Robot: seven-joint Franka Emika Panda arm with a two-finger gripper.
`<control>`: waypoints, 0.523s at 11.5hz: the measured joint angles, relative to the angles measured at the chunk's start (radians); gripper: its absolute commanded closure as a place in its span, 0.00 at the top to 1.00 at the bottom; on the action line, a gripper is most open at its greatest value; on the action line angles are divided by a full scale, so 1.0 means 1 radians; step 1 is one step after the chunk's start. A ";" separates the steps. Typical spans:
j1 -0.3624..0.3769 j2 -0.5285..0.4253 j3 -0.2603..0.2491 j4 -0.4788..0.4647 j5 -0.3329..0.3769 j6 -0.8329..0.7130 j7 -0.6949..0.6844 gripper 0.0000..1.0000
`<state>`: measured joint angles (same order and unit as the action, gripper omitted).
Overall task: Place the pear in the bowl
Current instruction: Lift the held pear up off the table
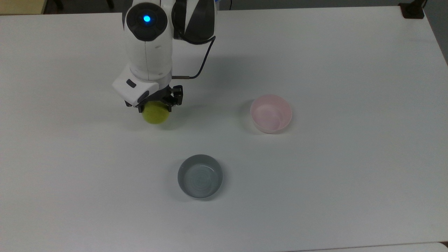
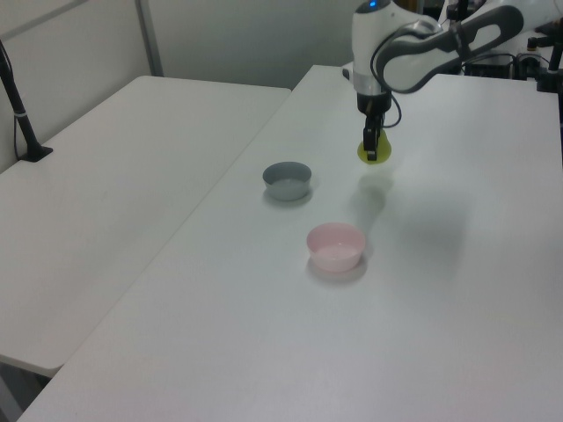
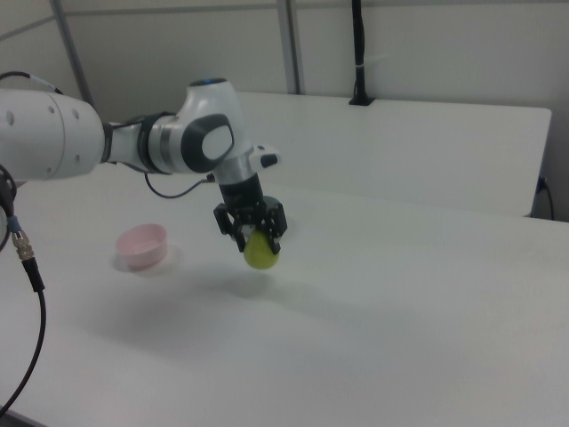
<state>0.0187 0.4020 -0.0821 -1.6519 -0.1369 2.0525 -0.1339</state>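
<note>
The pincer (image 3: pixel 252 233), closed on the pear (image 1: pixel 155 114) and seemingly clear of the worktop (image 1: pixel 315 192), should carry it steadily over the pink bowl (image 1: pixel 271 113) before lowering.

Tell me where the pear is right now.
The pear hangs in the gripper above the table, toward the top view's left, well left of the pink bowl.

My arm reaches out from its base with the wrist turned straight down, and a blue light shines on the joint above the wrist. My gripper (image 1: pixel 156 105) hangs in the air above the worktop (image 1: pixel 315 175), clear of it. My black fingers (image 3: pixel 233 224) are closed from two sides on the pear (image 1: pixel 155 113), which sticks out below them.
</note>
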 measured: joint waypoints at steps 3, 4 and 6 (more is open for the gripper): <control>0.000 -0.060 0.000 0.093 0.001 -0.139 0.000 0.39; 0.000 -0.079 0.000 0.131 0.001 -0.189 0.000 0.38; 0.006 -0.092 0.007 0.164 0.003 -0.221 0.001 0.39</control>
<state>0.0245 0.3099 -0.0754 -1.4875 -0.1337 1.8311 -0.1334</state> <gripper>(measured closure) 0.211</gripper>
